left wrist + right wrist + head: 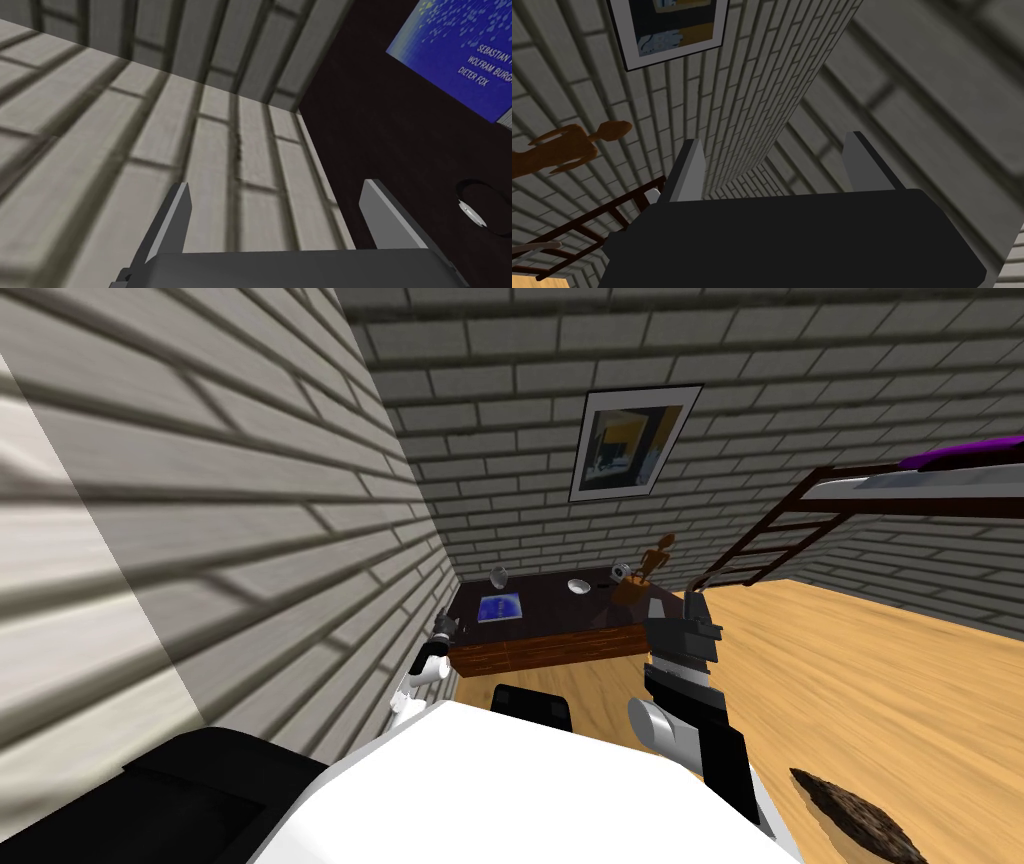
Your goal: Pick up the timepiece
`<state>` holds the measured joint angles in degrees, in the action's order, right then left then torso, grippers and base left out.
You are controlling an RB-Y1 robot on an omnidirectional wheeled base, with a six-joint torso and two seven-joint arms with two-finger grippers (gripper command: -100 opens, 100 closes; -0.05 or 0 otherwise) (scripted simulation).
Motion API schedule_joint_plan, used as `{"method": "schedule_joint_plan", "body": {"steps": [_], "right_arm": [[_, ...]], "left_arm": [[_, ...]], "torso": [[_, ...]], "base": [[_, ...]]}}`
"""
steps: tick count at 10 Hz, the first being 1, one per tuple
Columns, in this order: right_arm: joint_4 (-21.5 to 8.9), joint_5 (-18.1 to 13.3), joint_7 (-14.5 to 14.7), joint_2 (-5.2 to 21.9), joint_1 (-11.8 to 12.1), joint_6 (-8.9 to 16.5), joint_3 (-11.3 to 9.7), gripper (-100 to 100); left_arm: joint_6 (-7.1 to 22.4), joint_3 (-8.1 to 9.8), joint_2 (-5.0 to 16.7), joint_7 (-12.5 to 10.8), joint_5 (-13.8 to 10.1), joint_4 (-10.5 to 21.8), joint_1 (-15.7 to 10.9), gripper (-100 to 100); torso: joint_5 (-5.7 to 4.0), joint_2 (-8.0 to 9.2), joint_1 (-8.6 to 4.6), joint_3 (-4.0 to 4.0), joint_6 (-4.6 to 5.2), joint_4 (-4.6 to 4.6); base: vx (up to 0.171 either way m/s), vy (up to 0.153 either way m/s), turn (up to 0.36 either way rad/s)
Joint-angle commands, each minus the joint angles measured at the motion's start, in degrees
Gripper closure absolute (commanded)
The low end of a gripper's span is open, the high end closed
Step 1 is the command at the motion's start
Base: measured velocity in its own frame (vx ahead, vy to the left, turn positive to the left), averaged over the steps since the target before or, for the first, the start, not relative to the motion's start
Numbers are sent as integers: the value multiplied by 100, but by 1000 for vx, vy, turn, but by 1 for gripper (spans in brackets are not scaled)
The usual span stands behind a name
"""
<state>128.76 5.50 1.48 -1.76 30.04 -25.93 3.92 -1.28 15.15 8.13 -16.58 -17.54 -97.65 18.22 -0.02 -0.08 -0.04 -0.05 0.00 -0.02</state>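
The left arm hangs low along the pale brick side wall. Its left claw point(445, 627) point(276, 184) is spread and empty, at the edge of the dark worktop point(560, 616) just left of the blue book point(500, 608). To the right of the book, well apart from it, the right arm is bent upward. Its right claw point(697, 601) point(774, 138) is also spread and grips nothing, aimed at grey bricks.

The left wrist view gives the white lettering on the book's cover and the watch point(472, 212), a pale face in a dark loop lying on the worktop, near one finger but not touching it. In the head view the watch point(497, 578) sits just left of the book, near the left claw. A white bowl point(578, 585) and a wooden figure point(655, 556) stand further right of the book. The right wrist view catches the figure point(567, 150) side-on.

Above the book, a framed picture point(632, 443) hangs on the back wall. Far right of the book, a dark ladder point(760, 548) rises from the wooden floor point(880, 688) to a raised bed point(920, 478).
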Motion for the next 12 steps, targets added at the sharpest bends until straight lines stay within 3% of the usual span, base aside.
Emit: {"method": "schedule_joint_plan", "body": {"steps": [1, 5, 8, 12], "right_arm": [[0, 0, 0, 0, 0, 0, 0, 0], [0, 0, 0, 0, 0, 0, 0, 0], [0, 0, 0, 0, 0, 0, 0, 0], [0, 0, 0, 1, 0, 0, 0, 0]], "left_arm": [[86, 41, 12, -64, -39, 158, -53, -100], [535, 209, 0, -387, -234, 783, -361, -100], [686, 245, -7, -503, -297, 1125, -472, -100], [1141, 302, -32, -866, -478, 1763, -817, -100]], "torso": [[0, 0, 0, 0, 0, 0], [1, 0, 6, 0, 1, 0], [2, -3, 11, -1, 1, 0], [4, -2, 18, -1, 0, 0]], "base": [[12, -14, 11], [17, -4, 12], [20, 10, 2], [21, 30, -1]]}}
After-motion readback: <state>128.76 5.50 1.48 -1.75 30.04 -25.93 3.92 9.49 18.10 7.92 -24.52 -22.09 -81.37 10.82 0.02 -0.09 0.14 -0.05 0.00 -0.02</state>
